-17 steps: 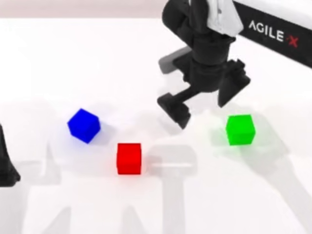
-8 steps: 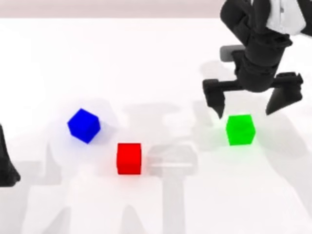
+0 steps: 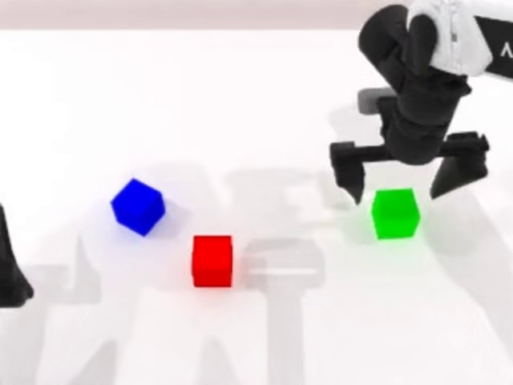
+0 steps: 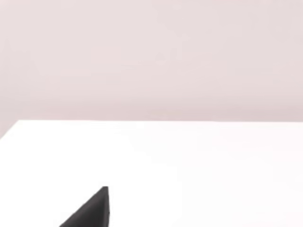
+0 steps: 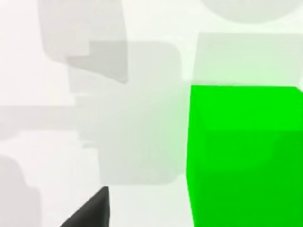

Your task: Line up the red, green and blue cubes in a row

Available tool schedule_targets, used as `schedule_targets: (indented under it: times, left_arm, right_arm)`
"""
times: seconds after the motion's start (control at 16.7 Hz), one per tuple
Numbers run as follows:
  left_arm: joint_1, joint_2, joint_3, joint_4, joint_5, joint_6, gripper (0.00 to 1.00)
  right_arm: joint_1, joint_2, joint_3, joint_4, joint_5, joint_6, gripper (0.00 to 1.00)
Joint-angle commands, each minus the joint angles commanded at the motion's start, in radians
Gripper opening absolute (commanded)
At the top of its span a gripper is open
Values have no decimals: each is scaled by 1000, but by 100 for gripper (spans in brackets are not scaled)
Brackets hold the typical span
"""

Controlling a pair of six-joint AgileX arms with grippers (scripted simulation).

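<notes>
The green cube (image 3: pixel 395 213) sits on the right part of the white table. My right gripper (image 3: pixel 397 194) hangs open just over its far edge, one finger on each side and neither touching it. In the right wrist view the green cube (image 5: pixel 244 156) fills the frame's lower right, and the one dark fingertip (image 5: pixel 92 213) that shows is at the bottom left. The red cube (image 3: pixel 212 261) lies near the middle and the blue cube (image 3: pixel 138 206), turned at an angle, lies to its left and farther back. My left arm (image 3: pixel 12 277) is parked at the left edge, its one visible fingertip (image 4: pixel 92 213) over bare table.
The white table (image 3: pixel 264 337) ends at a far edge along the top view's upper border. Soft grey shadows of the arms fall between the red and green cubes.
My right gripper has swung from above the table's middle to the right and now sits over the green cube, slightly lower than half a second ago. The cubes and left arm have not moved.
</notes>
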Motion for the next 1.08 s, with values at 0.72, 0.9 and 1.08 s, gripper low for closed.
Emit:
schedule_targets:
  times: [0.72, 0.9, 1.08]
  left_arm:
    - [0, 0, 0, 0, 0, 0, 100]
    - [0, 0, 0, 0, 0, 0, 100]
    - [0, 0, 0, 0, 0, 0, 100]
  right_arm:
    - [1, 72, -144, 215, 1, 1, 92]
    - [1, 72, -144, 215, 1, 1, 70]
    - [1, 72, -144, 215, 1, 1, 47]
